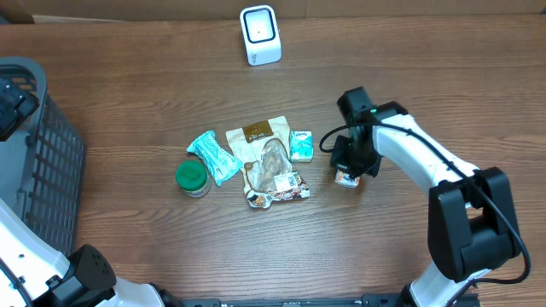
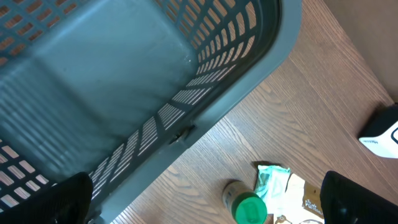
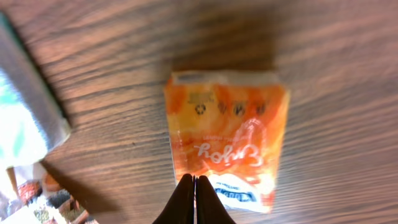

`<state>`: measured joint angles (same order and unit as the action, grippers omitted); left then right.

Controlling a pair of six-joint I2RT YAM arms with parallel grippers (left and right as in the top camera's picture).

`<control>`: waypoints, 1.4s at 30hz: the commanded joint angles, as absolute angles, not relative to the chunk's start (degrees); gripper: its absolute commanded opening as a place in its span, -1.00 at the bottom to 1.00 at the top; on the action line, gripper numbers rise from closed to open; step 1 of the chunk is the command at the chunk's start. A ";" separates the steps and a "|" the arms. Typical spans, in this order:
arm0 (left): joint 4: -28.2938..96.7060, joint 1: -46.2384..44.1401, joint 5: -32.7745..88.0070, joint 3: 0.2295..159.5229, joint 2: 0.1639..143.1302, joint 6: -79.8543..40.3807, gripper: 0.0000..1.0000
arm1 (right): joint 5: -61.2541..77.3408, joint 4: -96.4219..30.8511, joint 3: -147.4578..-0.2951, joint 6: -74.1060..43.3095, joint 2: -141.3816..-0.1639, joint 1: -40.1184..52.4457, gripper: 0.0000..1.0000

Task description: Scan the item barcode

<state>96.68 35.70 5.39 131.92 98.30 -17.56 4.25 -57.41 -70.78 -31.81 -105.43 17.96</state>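
Open the shut, empty right fingers (image 3: 185, 204); pinch the likely light, squashy, slick orange packet (image 3: 227, 140), well apart from the scanner (image 1: 260, 34), across its long edges.

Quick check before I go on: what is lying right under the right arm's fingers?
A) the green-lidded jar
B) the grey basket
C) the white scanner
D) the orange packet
D: in the right wrist view the right fingers are closed together over the near edge of the orange packet, which fills the middle of that view.
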 commanded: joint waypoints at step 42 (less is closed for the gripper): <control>96.79 35.22 5.80 131.76 98.24 -16.71 0.99 | 16.23 -56.75 -71.26 -7.38 -101.86 13.23 0.01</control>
<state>96.68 35.62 5.41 131.92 98.30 -17.56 12.29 -56.66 -68.99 -9.91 -105.41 13.17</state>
